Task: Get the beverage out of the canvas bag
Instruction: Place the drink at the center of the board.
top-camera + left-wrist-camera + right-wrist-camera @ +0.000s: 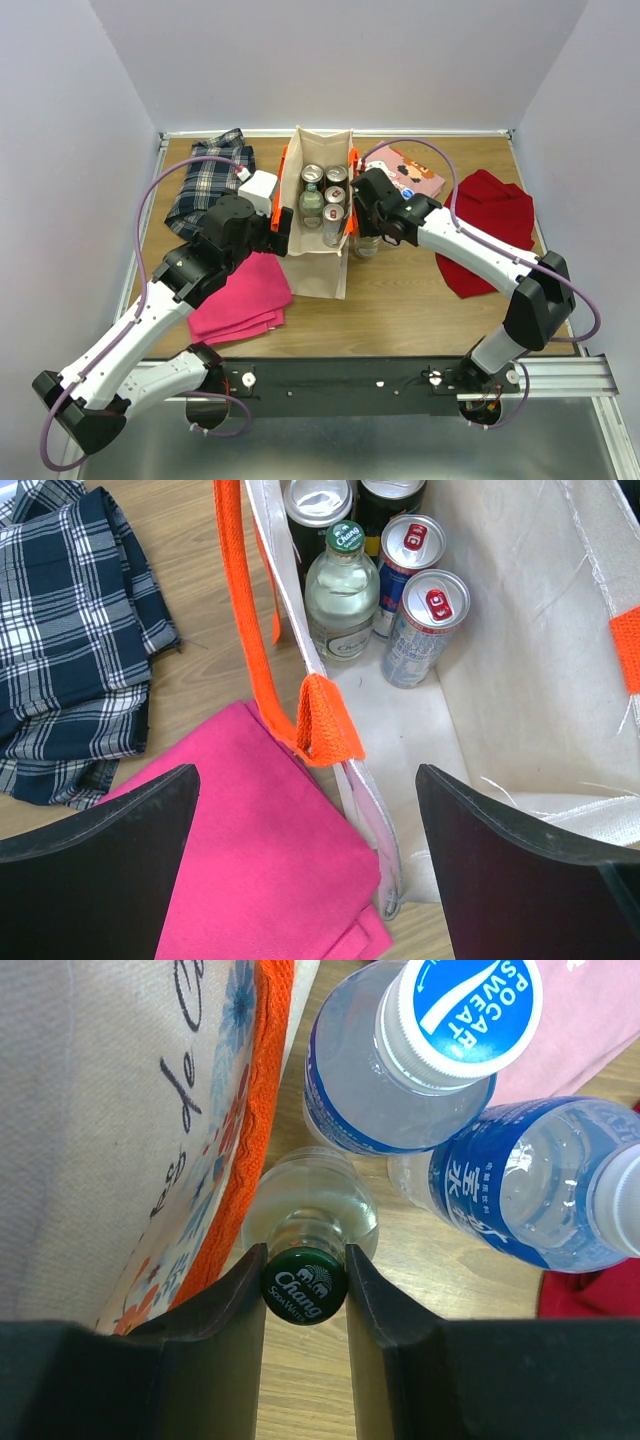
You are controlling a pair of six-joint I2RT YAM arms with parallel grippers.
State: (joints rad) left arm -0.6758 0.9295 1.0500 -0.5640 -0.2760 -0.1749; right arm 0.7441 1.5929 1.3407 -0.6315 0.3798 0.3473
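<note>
Right wrist: right gripper (pixel 305 1282) clamped on cap of Chang bottle (pixel 312 1215), outside canvas bag (pixel 100 1110).
Left gripper (pixel 305 820): fingers apart.
Technique: flat seating likely needed before release.

Left pincer (pixel 305 775): wide open, straddling near long wall of canvas bag (pixel 540 610); one finger outside the bag, one over its inside. Orange handle (pixel 250 630) droops over that wall. In the bag's far end, upright: green-capped Chang bottle (pixel 342 600), two silver-blue cans (pixel 425 630) just beside it, two dark cans (pixel 315 510) behind. Outside the bag on wooden counter (pixel 210 610): folded pink cloth (pixel 260 860) against the wall, plaid cloth (pixel 70 640) farther out.
</note>
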